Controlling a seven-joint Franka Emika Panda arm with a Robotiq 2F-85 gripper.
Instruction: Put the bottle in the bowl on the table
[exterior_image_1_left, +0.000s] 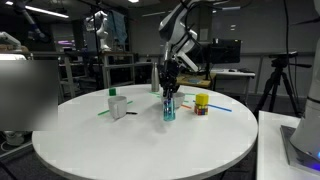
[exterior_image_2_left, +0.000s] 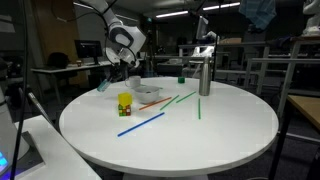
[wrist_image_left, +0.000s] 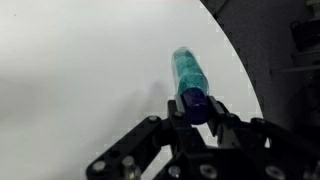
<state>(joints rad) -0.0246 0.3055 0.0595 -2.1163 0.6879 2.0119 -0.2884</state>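
Observation:
My gripper (exterior_image_1_left: 169, 88) is shut on the dark top of the teal-blue bottle (exterior_image_1_left: 169, 108), which hangs at a slant just over the white round table (exterior_image_1_left: 140, 150). In the wrist view the fingers (wrist_image_left: 197, 108) clamp the dark cap and the teal body (wrist_image_left: 187, 70) points away over the table top (wrist_image_left: 80, 70). The gripper (exterior_image_2_left: 113, 72) and bottle (exterior_image_2_left: 104, 86) are near the table's (exterior_image_2_left: 200, 135) far rim, beside the white bowl (exterior_image_2_left: 149, 92). I cannot make out the bowl in the wrist view.
A small yellow block (exterior_image_2_left: 125, 102) (exterior_image_1_left: 202, 103) stands close to the bowl. A tall grey metallic bottle (exterior_image_2_left: 205, 75) (exterior_image_1_left: 155, 80) stands further off with a small green thing (exterior_image_2_left: 181, 78) beside it. Blue (exterior_image_2_left: 140, 124), green (exterior_image_2_left: 198, 106) and orange (exterior_image_2_left: 155, 103) straws lie on the table.

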